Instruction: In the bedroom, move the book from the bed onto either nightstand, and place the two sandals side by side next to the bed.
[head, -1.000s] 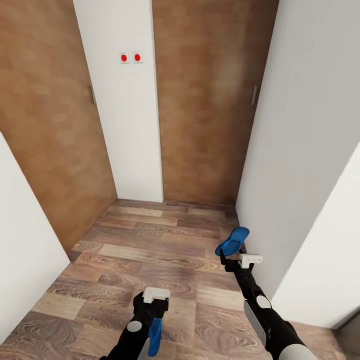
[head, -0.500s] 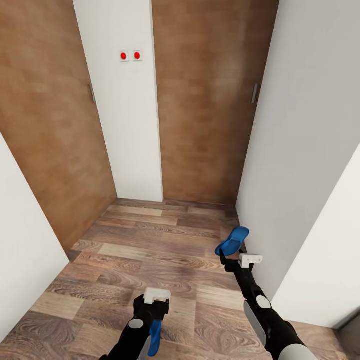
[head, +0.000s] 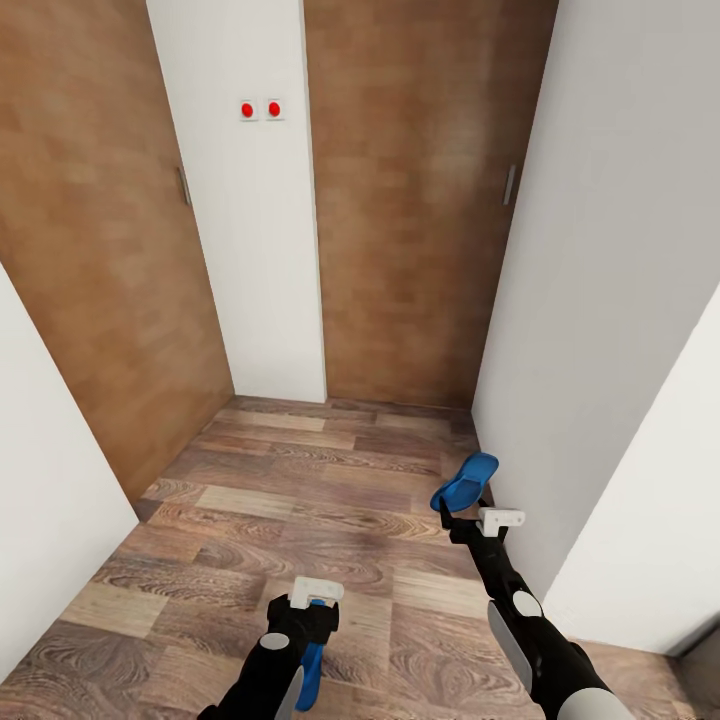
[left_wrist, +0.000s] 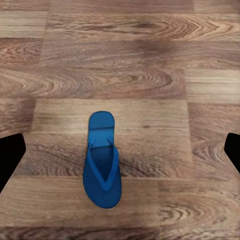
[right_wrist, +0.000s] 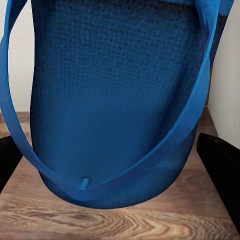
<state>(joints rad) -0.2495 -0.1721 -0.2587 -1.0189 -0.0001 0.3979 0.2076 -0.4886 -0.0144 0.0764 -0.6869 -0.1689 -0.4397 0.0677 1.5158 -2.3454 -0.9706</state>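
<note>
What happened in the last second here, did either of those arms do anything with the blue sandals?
The left gripper sank slightly toward the sandal on the floor, fingers spread wide above it, not yet gripping. The right gripper kept its raised sandal where it was. The doors, walls and camera view look unchanged.

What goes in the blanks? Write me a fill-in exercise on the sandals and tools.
The right tool grips the raised sandal, which is ___ in colour.
The other sandal lies flat on the wooden ___.
Above it, the left tool stands ___.
Missing words: blue; floor; open.
</note>
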